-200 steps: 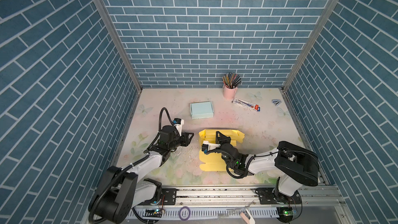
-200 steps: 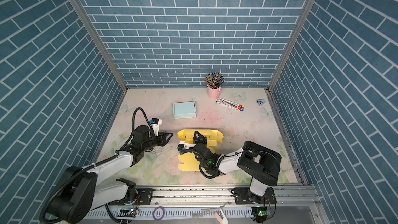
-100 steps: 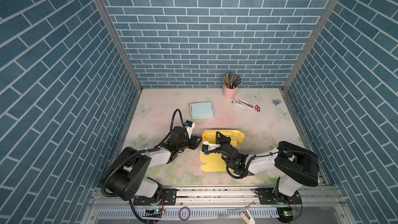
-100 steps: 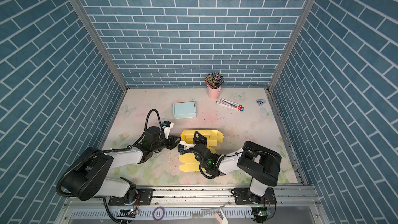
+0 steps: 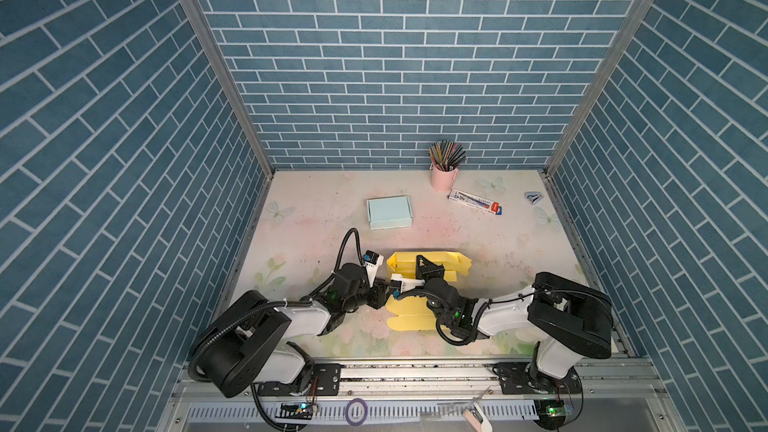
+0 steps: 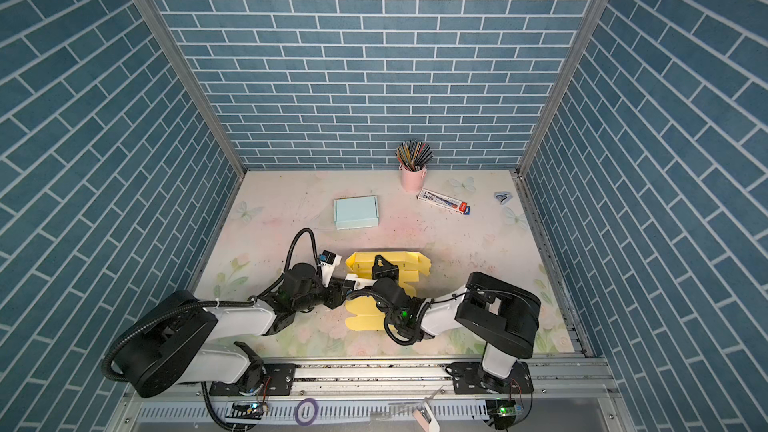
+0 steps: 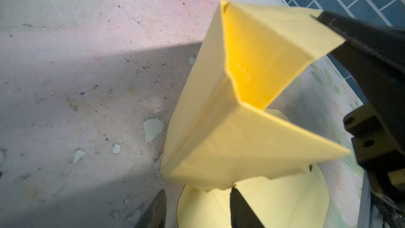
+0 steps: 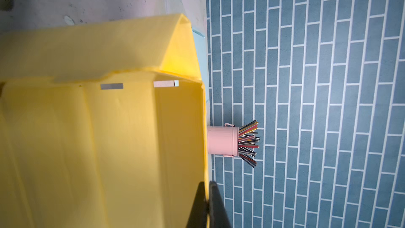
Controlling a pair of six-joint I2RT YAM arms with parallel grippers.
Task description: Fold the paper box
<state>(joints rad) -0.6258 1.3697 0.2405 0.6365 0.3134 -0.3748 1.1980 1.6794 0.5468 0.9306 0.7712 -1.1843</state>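
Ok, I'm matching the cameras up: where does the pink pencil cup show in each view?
In a top view: pink pencil cup at the brick wall, right of centre.
In a top view: same spot.
Left wrist: not in it.
Right wrist: beyond the yellow paper box, before that wall.
Shared landmark: the yellow paper box, in all four.

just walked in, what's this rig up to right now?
Two arms are folding a yellow paper box in the middle of the table. The right gripper is shut on the box's far wall, pinching it upright. The left gripper is at the box's left side, jaws apart at the edge of the raised side wall, not clamped. The near flap lies flat, so the box is only half formed.
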